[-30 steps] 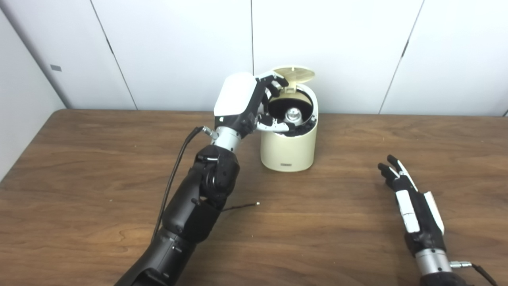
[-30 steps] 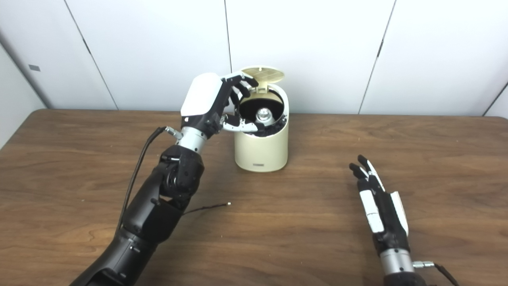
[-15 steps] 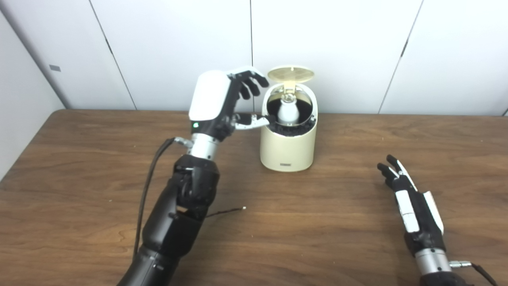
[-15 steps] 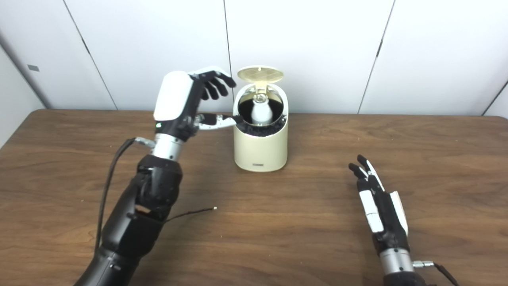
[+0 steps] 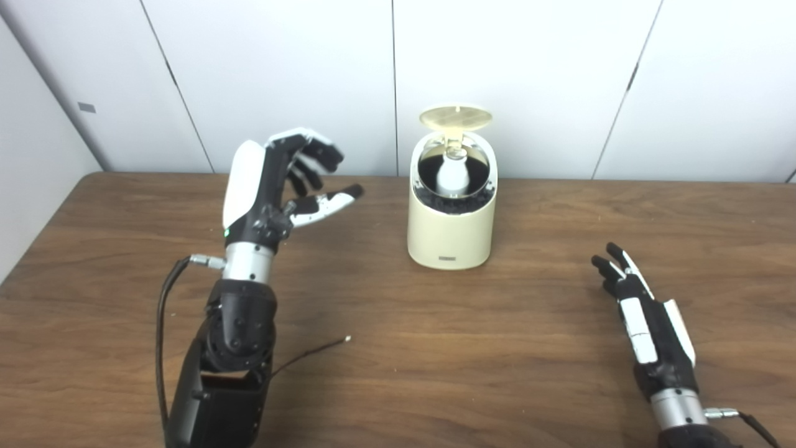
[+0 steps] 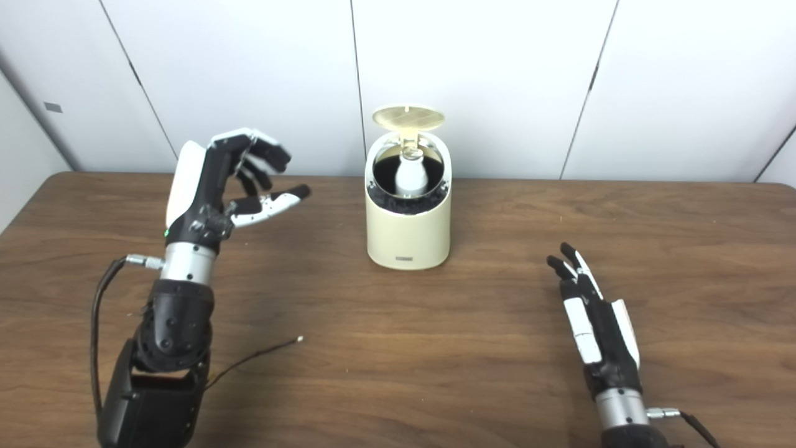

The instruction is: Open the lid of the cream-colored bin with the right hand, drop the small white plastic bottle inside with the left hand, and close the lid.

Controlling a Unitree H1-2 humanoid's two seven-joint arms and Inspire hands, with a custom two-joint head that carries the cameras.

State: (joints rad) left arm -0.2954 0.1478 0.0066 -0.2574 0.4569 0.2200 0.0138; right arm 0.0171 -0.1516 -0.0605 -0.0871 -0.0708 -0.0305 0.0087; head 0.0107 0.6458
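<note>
A wooden table (image 5: pixel 398 348) is being shown from two head cameras set a little apart. At about nine o'clock of the scene, the left hand (image 5: pixel 273 180) is being held raised above the tabletop, empty, its fingers (image 5: pixel 311 158) loosely curled but apart and its thumb stretched out toward three o'clock; nothing is being gripped. The fingertips are blurred in both views. A thin black cable (image 5: pixel 311 351) with a pale tip is being trailed across the wood from the left forearm.

At about twelve o'clock, near the table's far edge, the cream-colored bin (image 5: pixel 452 230) is being seen upright, well apart from both hands. Its round lid (image 5: pixel 456 116) is being held tipped up and back on its hinge, leaving the mouth open. The small white plastic bottle (image 5: pixel 452 175) is being shown inside the bin, standing against the dark lining, with its narrow neck pointing toward the hinge. In the right eye view, the bottle (image 6: pixel 411 175) is being seen nearer the middle of the opening.

At about four o'clock, the right hand (image 6: pixel 591 317) is being rested low by the tabletop, empty, its fingers extended and slightly spread toward twelve o'clock. Whether it is touching the wood cannot be told. Its wrist is being shown a little more fully in the left eye view.
</note>
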